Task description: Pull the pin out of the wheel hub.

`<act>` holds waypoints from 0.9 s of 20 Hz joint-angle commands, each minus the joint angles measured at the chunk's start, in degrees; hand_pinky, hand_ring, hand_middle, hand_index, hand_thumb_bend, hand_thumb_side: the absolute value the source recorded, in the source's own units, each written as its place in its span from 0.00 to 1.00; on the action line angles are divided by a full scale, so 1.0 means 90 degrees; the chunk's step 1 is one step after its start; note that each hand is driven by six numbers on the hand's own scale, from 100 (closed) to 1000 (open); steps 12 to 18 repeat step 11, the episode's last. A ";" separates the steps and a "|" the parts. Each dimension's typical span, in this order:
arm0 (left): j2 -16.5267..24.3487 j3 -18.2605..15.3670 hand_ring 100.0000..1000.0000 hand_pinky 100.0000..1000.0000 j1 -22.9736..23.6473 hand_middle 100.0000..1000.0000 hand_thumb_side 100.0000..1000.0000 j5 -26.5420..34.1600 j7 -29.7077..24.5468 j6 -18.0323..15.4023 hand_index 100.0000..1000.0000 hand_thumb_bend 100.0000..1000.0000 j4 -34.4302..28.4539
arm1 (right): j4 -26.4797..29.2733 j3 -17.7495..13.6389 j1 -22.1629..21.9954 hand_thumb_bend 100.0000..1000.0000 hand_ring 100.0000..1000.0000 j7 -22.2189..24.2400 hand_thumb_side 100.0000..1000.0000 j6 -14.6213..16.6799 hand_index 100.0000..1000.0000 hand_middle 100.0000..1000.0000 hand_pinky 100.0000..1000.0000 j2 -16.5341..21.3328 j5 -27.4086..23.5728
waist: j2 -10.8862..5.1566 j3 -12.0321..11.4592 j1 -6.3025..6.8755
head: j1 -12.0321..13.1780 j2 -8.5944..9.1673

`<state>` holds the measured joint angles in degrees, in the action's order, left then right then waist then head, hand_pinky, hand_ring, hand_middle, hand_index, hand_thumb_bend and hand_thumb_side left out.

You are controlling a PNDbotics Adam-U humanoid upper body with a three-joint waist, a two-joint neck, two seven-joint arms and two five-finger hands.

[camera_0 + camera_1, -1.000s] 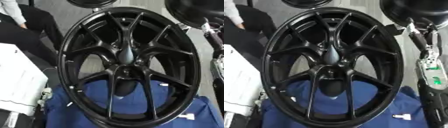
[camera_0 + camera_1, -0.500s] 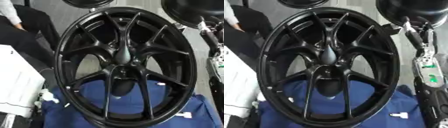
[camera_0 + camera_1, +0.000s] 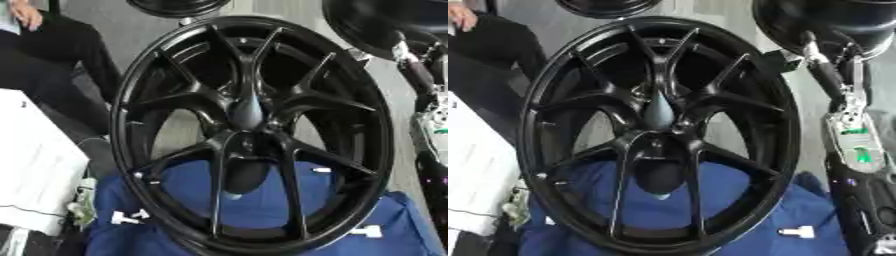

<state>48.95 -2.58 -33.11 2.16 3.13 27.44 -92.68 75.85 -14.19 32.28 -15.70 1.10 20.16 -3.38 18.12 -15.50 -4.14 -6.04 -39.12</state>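
Observation:
A large black spoked wheel (image 3: pixel 175 75) lies across a blue cloth (image 3: pixel 254 205) and fills the middle of both views. At its hub sits a grey-blue tapered piece (image 3: pixel 248 111), narrow end up; I cannot tell whether this is the pin. My right arm (image 3: pixel 855 150), silver with a green light, runs down the right edge beside the rim without touching it. Its upper end is the hand, but its shape is unclear. My left hand shows in neither view.
Small white parts lie on the cloth at the lower left (image 3: pixel 122 217) and lower right (image 3: pixel 796 231). A white box (image 3: pixel 35 170) stands at the left. Another dark wheel (image 3: pixel 833 20) sits at the top right. A person in dark clothes (image 3: pixel 61 45) is at the top left.
The whole picture has shifted a little, so the camera moved. My right arm shows slightly further left at the right edge. The wheel and its hub piece look unchanged.

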 commanded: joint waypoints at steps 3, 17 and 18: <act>-0.0632 -0.0174 0.67 0.71 0.0314 0.62 0.66 0.1165 0.1846 -0.0890 0.66 0.20 -0.0392 | 0.0168 -0.0050 0.0154 0.39 0.68 -0.0115 0.36 0.0038 0.83 0.68 0.86 0.0062 -0.0078 | -0.0189 0.0007 -0.0022 | -0.0002 0.0108; -0.1674 -0.0411 0.71 0.73 0.0791 0.70 0.78 0.1742 0.2946 -0.2716 0.73 0.29 -0.0018 | 0.0145 -0.0125 0.0211 0.40 0.67 -0.0329 0.36 0.0085 0.83 0.68 0.86 0.0040 -0.0161 | -0.0183 0.0026 -0.0100 | 0.0055 0.0141; -0.1674 -0.0411 0.71 0.73 0.0791 0.70 0.78 0.1742 0.2946 -0.2716 0.73 0.29 -0.0018 | 0.0145 -0.0125 0.0211 0.40 0.67 -0.0329 0.36 0.0085 0.83 0.68 0.86 0.0040 -0.0161 | -0.0183 0.0026 -0.0100 | 0.0055 0.0141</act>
